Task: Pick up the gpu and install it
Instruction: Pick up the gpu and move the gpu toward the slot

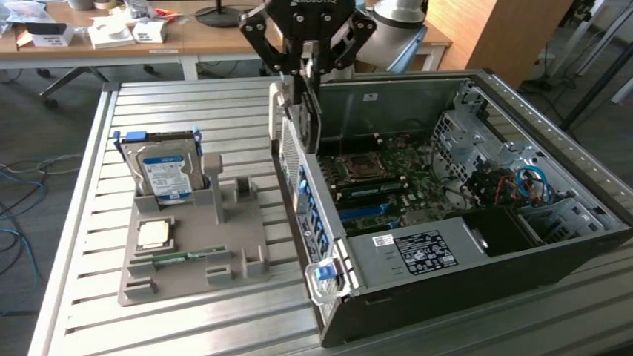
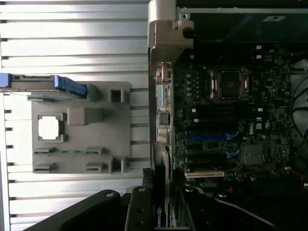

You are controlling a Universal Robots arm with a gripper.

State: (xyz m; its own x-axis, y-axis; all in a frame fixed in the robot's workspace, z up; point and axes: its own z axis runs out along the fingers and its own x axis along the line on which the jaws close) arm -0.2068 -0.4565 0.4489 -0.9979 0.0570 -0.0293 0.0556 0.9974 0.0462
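The fingers (image 1: 295,63) are clenched on the top edge of the gpu (image 1: 308,122). It hangs upright over the open computer case (image 1: 554,245), just inside the case wall that faces the desk's (image 1: 198,104) middle, toward the far edge. It looks light, stiff and fragile, so gripping the bare card edge seems safer than its components, leaving the silvery bracket (image 1: 279,100) free.

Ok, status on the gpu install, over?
Gripper shut on gpu, card upright. Held above open case at its rear wall, not yet in a slot. Nothing seen blocking the motherboard.
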